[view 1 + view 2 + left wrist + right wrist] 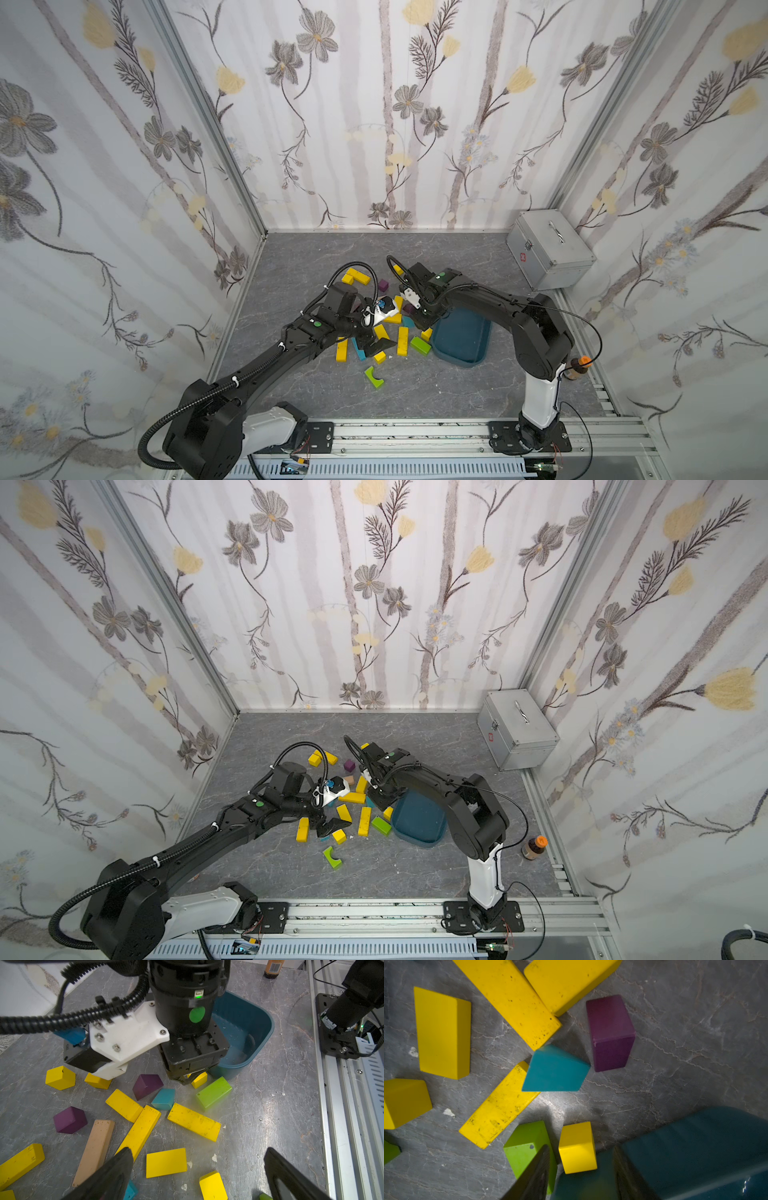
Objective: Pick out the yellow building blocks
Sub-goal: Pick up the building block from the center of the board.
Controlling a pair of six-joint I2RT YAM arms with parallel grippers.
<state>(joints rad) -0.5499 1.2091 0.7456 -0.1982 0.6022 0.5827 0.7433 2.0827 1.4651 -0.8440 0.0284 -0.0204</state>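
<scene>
on the left, the left tool (198,1153) hangs spread wide over the pile, gripping nothing. the yellow building blocks (402,340) lie scattered on the grey counter (316,266) between the two arms, mixed with purple, teal and lime green pieces. further right, the right tool (581,1148) is partly spread, its jaws straddling a small yellow cube (577,1153) with gaps on both sides, just beside the teal bin (465,363).

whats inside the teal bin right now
No blocks show in the teal bin; the floor visible in the left wrist view is bare. The right arm covers part of it, so that part is unknown.
</scene>
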